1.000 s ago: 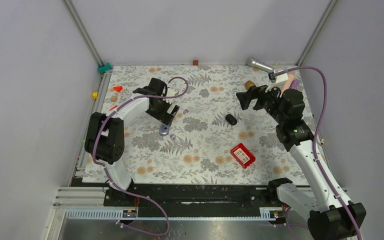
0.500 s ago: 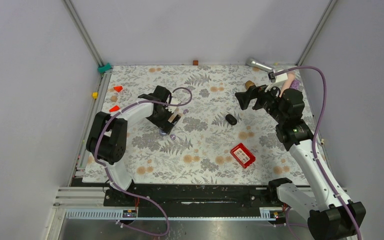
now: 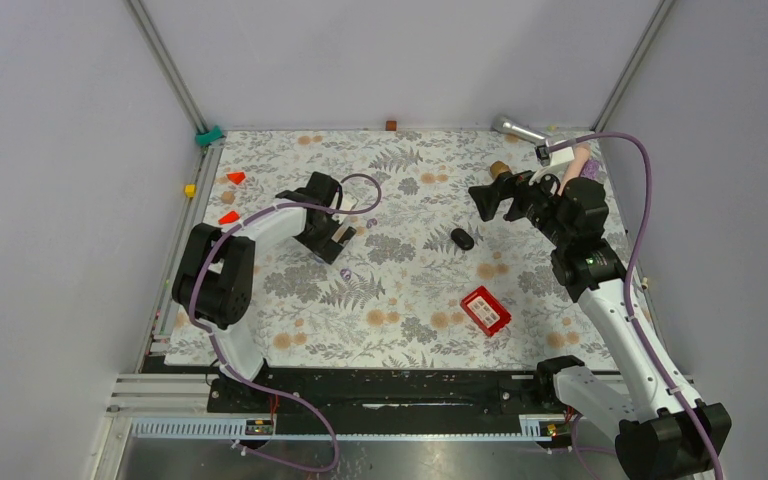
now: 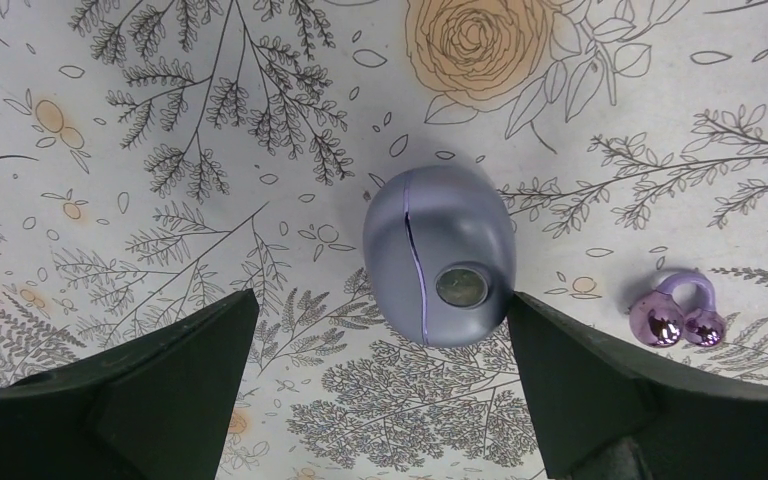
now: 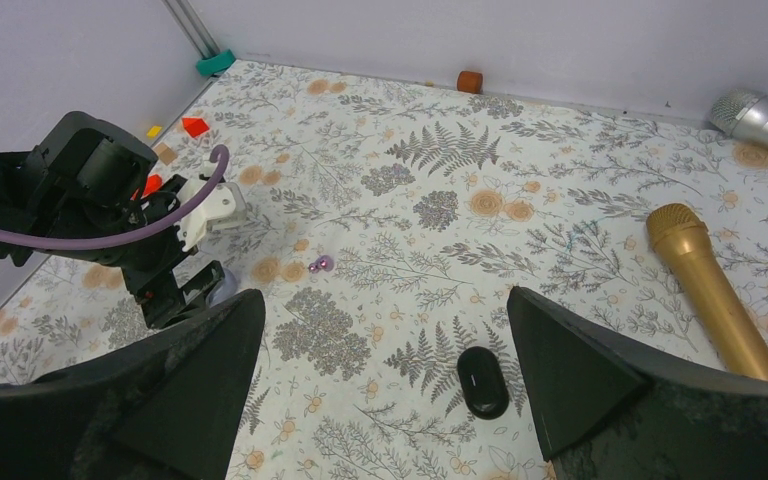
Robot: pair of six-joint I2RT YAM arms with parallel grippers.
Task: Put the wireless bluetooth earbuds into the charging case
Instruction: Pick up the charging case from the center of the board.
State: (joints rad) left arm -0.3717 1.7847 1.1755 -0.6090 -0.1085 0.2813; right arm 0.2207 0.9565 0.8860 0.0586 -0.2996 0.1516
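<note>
Top external: left gripper (image 3: 337,243) sits low over the floral mat (image 3: 400,330), left of centre, jaws spread apart, nothing held. The purple charging case (image 3: 346,272) lies on the mat between its fingers. Right gripper (image 3: 493,197) is in the upper right of the frame, up off the mat, jaws wide apart, empty. The black oval case (image 3: 462,239) lies alone near centre with bare mat on every side. The red bin (image 3: 485,310) is lower centre-right, well apart from both grippers. The silver microphone (image 3: 518,129) and gold microphone (image 3: 501,168) crowd the far right corner. Small red blocks (image 3: 235,177) sit near the left edge, and a brown block (image 3: 391,124) sits at the far edge.

Left wrist: the purple charging case (image 4: 440,255) is shut, its seam and a round disc facing the camera. It lies between the two fingers (image 4: 160,380), close against the one at frame right, with a wide gap to the one at frame left. One purple earbud (image 4: 678,318) lies on the mat at right of frame, outside the jaws, near the case but not touching.

Right wrist: the other purple earbud (image 5: 320,264) is mid-left, with open mat around it. The purple case is mostly hidden behind the left gripper at lower left. The black oval case (image 5: 483,381) is at bottom centre, and the gold microphone (image 5: 710,290) is at the right edge.
</note>
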